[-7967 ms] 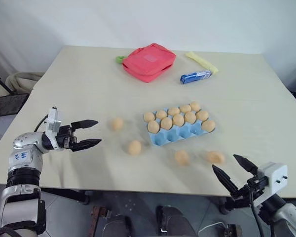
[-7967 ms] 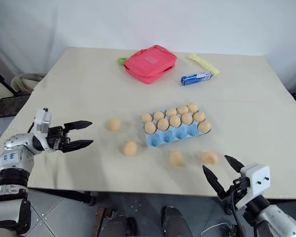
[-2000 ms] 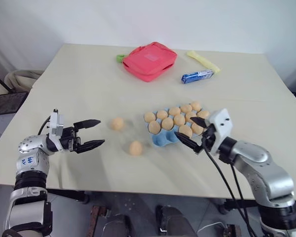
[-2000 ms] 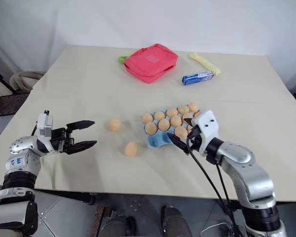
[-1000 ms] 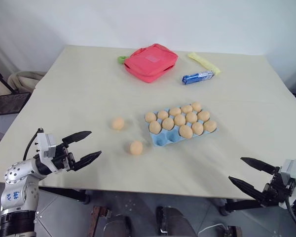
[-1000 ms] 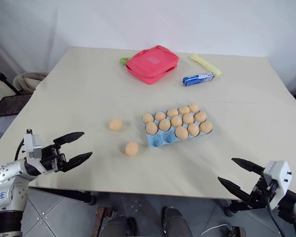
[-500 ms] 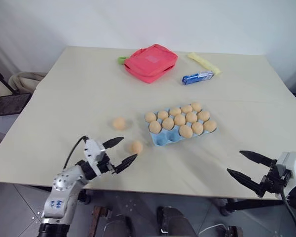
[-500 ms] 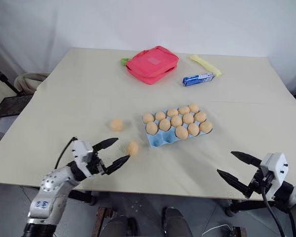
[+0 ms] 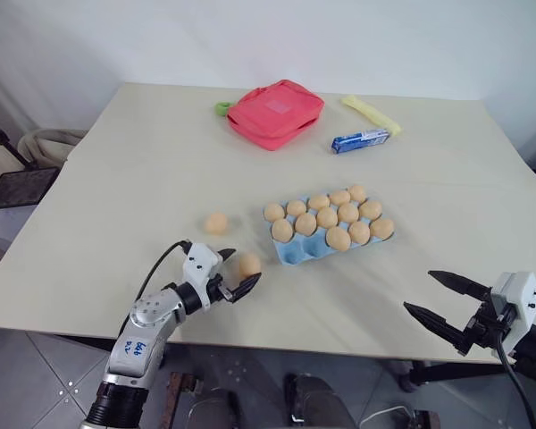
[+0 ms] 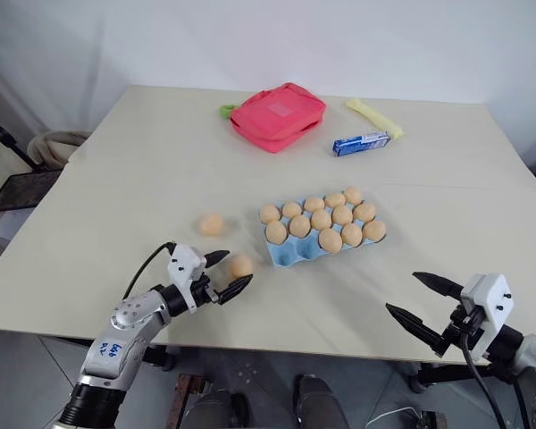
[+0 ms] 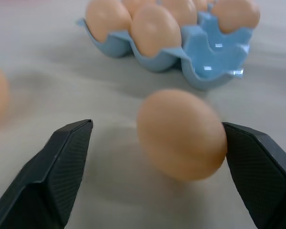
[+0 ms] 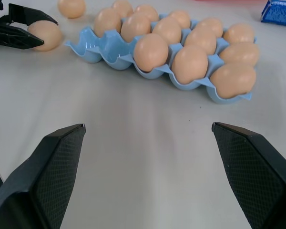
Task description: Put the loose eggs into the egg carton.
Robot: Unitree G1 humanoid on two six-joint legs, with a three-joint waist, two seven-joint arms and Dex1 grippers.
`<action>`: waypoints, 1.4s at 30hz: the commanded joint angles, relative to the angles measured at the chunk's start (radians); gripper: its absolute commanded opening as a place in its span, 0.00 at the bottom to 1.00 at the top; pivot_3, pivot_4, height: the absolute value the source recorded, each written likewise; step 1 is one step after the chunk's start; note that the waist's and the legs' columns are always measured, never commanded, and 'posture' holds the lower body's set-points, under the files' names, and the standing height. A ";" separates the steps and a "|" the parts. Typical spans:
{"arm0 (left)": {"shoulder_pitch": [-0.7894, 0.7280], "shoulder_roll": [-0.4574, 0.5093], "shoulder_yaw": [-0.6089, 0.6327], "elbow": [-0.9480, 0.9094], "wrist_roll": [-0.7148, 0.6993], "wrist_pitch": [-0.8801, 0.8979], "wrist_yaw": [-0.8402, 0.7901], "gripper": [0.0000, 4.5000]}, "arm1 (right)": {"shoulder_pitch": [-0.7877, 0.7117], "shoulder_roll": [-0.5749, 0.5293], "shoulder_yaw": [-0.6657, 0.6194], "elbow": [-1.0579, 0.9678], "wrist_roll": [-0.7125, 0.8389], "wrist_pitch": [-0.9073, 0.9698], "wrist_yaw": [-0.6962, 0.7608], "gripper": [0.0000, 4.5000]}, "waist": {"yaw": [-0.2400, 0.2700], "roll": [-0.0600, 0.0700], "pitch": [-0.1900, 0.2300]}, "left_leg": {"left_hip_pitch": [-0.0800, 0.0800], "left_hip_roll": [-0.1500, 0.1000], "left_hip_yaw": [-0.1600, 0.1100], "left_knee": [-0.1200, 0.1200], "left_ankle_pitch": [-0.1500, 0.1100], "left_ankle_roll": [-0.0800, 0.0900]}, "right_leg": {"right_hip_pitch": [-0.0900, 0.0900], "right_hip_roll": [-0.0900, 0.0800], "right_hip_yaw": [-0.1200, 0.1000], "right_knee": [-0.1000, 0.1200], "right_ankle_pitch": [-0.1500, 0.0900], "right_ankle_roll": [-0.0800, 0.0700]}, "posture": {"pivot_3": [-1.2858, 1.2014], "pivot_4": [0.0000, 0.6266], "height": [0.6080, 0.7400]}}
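A pale beige table carries a light-blue egg carton, two loose eggs beside it, a red pouch, a blue-and-white packet and a yellow strip

Light-blue egg carton nearly full of tan eggs, two loose eggs lying left of it, one farther out

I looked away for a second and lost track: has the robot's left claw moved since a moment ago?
Yes. The left gripper has swung in from the table's left edge toward the carton, and its fingers now bracket the nearer loose egg.
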 commanded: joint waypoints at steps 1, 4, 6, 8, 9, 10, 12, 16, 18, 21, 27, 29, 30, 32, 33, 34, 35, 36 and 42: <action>-0.020 0.009 -0.011 0.001 0.000 -0.016 -0.026 0.71 | 0.010 0.004 -0.015 -0.037 0.013 -0.010 -0.014 1.00 | -0.001 0.000 0.000 | 0.000 0.000 0.000 0.000 0.000 0.000 | 0.000 0.000 0.000 0.000 0.000 0.000 | 0.52 0.24 1.00; -0.028 0.012 -0.016 0.013 0.000 -0.037 -0.051 0.49 | 0.019 0.005 -0.015 -0.042 0.014 -0.012 -0.019 1.00 | 0.000 0.000 0.000 | 0.000 0.000 0.000 0.000 0.000 0.000 | 0.000 0.000 0.000 0.000 -0.001 -0.001 | 0.52 0.24 1.00; -0.035 0.010 -0.015 0.013 -0.006 -0.056 -0.070 0.43 | 0.023 0.006 -0.014 -0.044 0.014 -0.012 -0.021 1.00 | 0.000 0.000 0.000 | 0.000 0.000 0.000 0.000 0.000 0.000 | 0.000 0.000 0.000 0.000 -0.001 -0.002 | 0.52 0.24 1.00; -0.047 0.015 -0.021 0.007 -0.007 -0.074 -0.092 0.43 | 0.025 0.007 -0.013 -0.048 0.014 -0.011 -0.024 1.00 | 0.000 0.000 0.000 | 0.000 0.000 0.000 0.000 0.000 0.000 | 0.000 0.000 0.000 0.000 -0.001 -0.002 | 0.52 0.24 1.00; -0.052 0.015 -0.021 0.000 -0.014 -0.080 -0.104 0.43 | 0.025 0.007 -0.013 -0.051 0.015 -0.010 -0.026 1.00 | 0.000 0.000 0.000 | 0.000 0.000 0.000 0.000 0.000 0.000 | 0.000 0.000 0.000 0.000 -0.001 -0.002 | 0.52 0.24 1.00; -0.057 0.012 -0.016 -0.009 -0.028 -0.086 -0.116 0.43 | 0.025 0.006 -0.012 -0.055 0.015 -0.007 -0.029 1.00 | 0.001 0.000 0.000 | 0.000 0.000 0.000 0.000 0.000 0.000 | 0.000 0.000 0.000 0.000 -0.001 -0.002 | 0.52 0.24 1.00; -0.073 0.003 -0.007 -0.035 -0.063 -0.096 -0.142 0.43 | 0.022 0.004 -0.009 -0.064 0.018 -0.002 -0.037 1.00 | 0.000 0.000 0.000 | 0.000 0.000 0.000 0.000 0.000 0.000 | 0.000 0.000 0.000 -0.001 -0.001 -0.001 | 0.52 0.24 1.00; -0.125 0.001 -0.020 -0.095 -0.102 -0.036 -0.154 0.43 | 0.017 0.003 -0.007 -0.061 0.018 -0.004 -0.039 1.00 | 0.001 0.000 0.000 | 0.000 0.000 0.000 0.000 0.000 0.000 | 0.000 0.000 0.000 0.000 0.000 -0.001 | 0.52 0.24 1.00; -0.163 -0.009 -0.040 -0.103 -0.101 -0.006 -0.147 0.43 | 0.013 0.003 -0.006 -0.055 0.017 -0.006 -0.038 1.00 | 0.001 0.000 0.000 | 0.000 0.000 0.000 0.000 0.000 0.000 | 0.000 0.000 0.000 0.000 0.000 0.000 | 0.52 0.24 1.00; -0.227 -0.034 -0.079 -0.082 -0.082 0.011 -0.141 0.43 | 0.009 0.007 -0.006 -0.044 0.016 -0.019 -0.031 1.00 | 0.001 0.000 0.000 | 0.000 -0.001 0.000 0.001 0.000 0.000 | 0.001 0.000 0.000 0.000 0.000 0.001 | 0.52 0.24 1.00; -0.374 -0.124 -0.186 0.072 -0.033 0.044 -0.141 0.43 | 0.011 0.022 -0.004 -0.031 0.008 -0.040 -0.037 1.00 | 0.001 0.000 0.000 | 0.000 -0.002 -0.001 0.002 0.001 0.001 | 0.002 0.000 0.001 -0.001 0.002 0.003 | 0.52 0.24 1.00; -0.412 -0.142 -0.209 0.128 -0.011 0.060 -0.136 0.43 | 0.013 0.027 -0.004 -0.032 0.007 -0.045 -0.042 1.00 | 0.001 0.000 0.000 | 0.000 -0.002 -0.001 0.002 0.001 0.001 | 0.002 0.001 0.000 -0.001 0.002 0.003 | 0.52 0.24 1.00; -0.439 -0.149 -0.222 0.173 0.009 0.064 -0.132 0.43 | 0.016 0.032 -0.006 -0.033 0.005 -0.048 -0.046 1.00 | 0.001 0.000 0.000 | 0.000 -0.002 -0.002 0.002 0.001 0.001 | 0.002 0.001 0.001 -0.001 0.002 0.003 | 0.52 0.24 1.00; -0.474 -0.162 -0.237 0.237 0.039 0.057 -0.121 0.43 | 0.024 0.040 -0.011 -0.037 0.002 -0.054 -0.055 1.00 | -0.001 0.000 0.000 | -0.001 -0.002 -0.002 0.002 0.001 0.001 | 0.002 0.001 0.001 -0.001 0.002 0.003 | 0.52 0.24 1.00; -0.482 -0.166 -0.238 0.253 0.046 0.054 -0.117 0.43 | 0.028 0.042 -0.012 -0.038 0.001 -0.056 -0.058 1.00 | -0.001 0.000 0.000 | -0.001 -0.002 -0.002 0.002 0.001 0.001 | 0.001 0.001 0.001 -0.001 0.002 0.003 | 0.52 0.24 1.00; -0.488 -0.172 -0.236 0.263 0.048 0.060 -0.111 0.43 | 0.031 0.044 -0.013 -0.039 0.000 -0.059 -0.061 1.00 | -0.001 0.000 0.000 | -0.001 -0.001 -0.002 0.001 0.001 0.001 | 0.001 0.001 0.000 -0.001 0.002 0.003 | 0.52 0.24 1.00; -0.495 -0.180 -0.233 0.274 0.051 0.051 -0.108 0.43 | 0.038 0.047 -0.015 -0.041 0.001 -0.062 -0.065 1.00 | -0.001 0.000 0.000 | -0.001 -0.001 -0.002 0.001 0.001 0.001 | 0.001 0.001 0.000 -0.001 0.002 0.003 | 0.52 0.24 1.00; -0.503 -0.188 -0.231 0.286 0.056 0.047 -0.102 0.43 | 0.049 0.052 -0.018 -0.043 0.000 -0.068 -0.067 1.00 | -0.001 0.001 0.000 | -0.001 -0.001 -0.002 0.001 0.001 0.001 | 0.001 0.001 0.000 -0.001 0.002 0.003 | 0.52 0.24 1.00; -0.519 -0.206 -0.231 0.311 0.085 0.052 -0.076 0.43 | 0.087 0.067 -0.021 -0.052 0.001 -0.091 -0.076 1.00 | 0.001 0.001 0.000 | -0.002 -0.001 -0.003 0.000 0.001 0.001 | 0.001 0.001 0.000 -0.002 0.002 0.003 | 0.52 0.24 1.00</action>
